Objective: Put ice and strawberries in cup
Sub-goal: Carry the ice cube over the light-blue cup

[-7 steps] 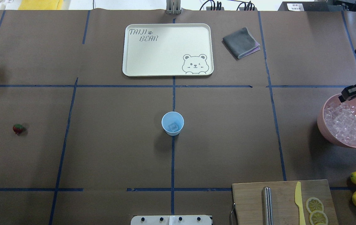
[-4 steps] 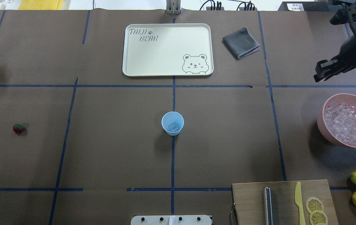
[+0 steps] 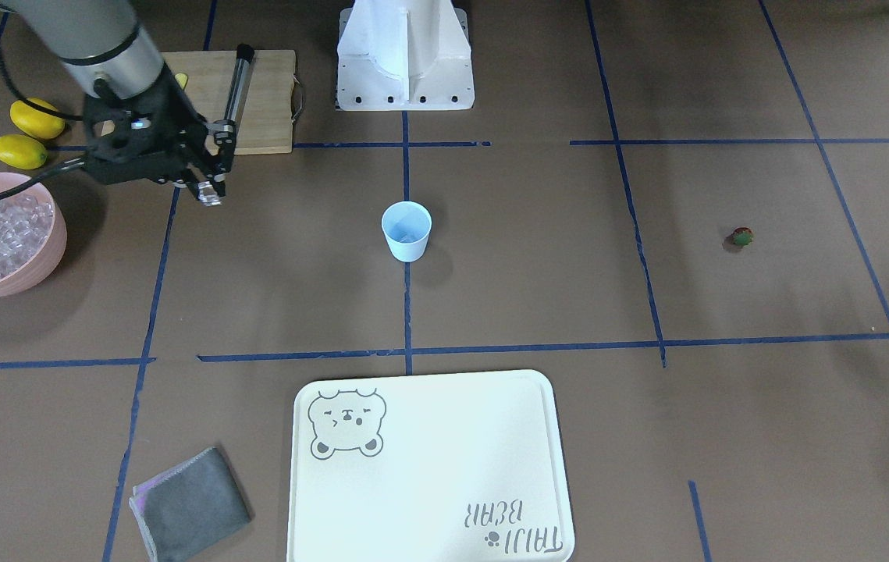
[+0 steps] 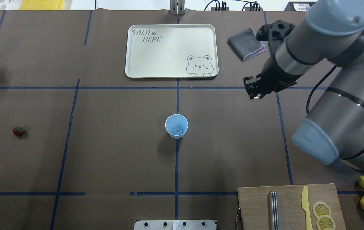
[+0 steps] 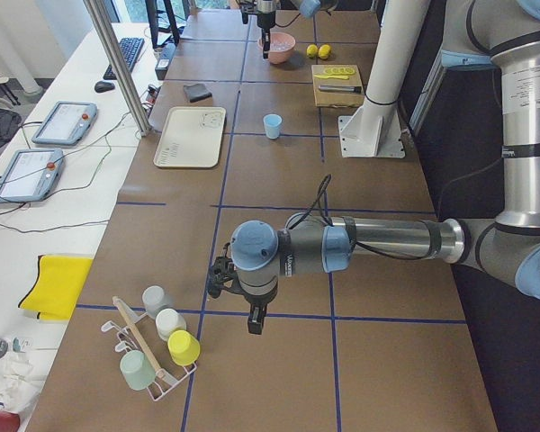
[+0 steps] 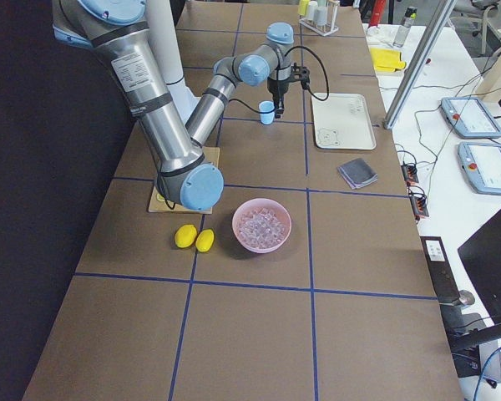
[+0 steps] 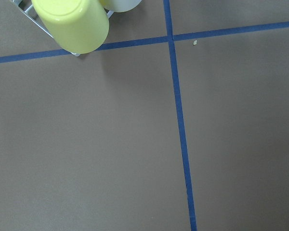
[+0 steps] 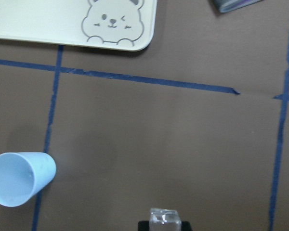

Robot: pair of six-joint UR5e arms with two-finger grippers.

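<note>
Right gripper pinches one ice cube, up in air, off to side of cup. Cup stands upright in middle of surface, second cube inside. Strawberry lies far off on other side. Left gripper: cannot tell if open or closed

Bare tabletop runs from the right gripper, pinching what looks like an ice cube, left and nearer to the cup. The tray lies on the far side of that path, the cutting board on the near side.
</note>
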